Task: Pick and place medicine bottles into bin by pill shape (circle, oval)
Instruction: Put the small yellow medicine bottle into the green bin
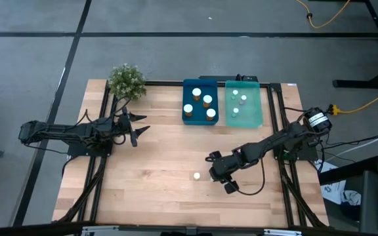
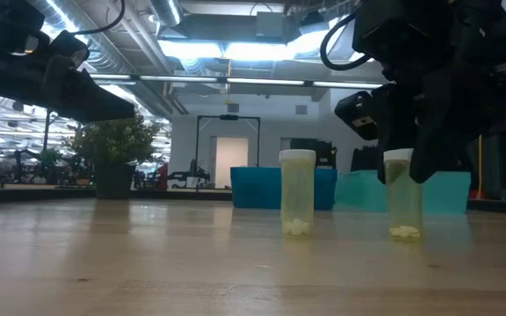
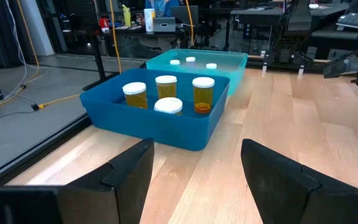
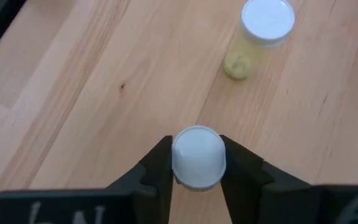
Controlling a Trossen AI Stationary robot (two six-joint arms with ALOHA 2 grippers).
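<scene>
Right wrist view: right gripper (image 4: 197,163) clamps a pale round-capped bottle (image 4: 197,155) on woodgrain table (image 4: 73,93); second bottle (image 4: 260,34) at 1 o'clock. Left gripper (image 3: 194,165) gapes, idle.

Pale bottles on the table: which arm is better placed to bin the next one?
Right. The right gripper already clamps one pale bottle, with the other pale bottle beside it; the left gripper waits near the plant.

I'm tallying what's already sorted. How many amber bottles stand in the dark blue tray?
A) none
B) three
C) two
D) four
D: the high view shows four white-capped amber bottles inside the dark blue tray, and the left wrist view shows the same four.
</scene>
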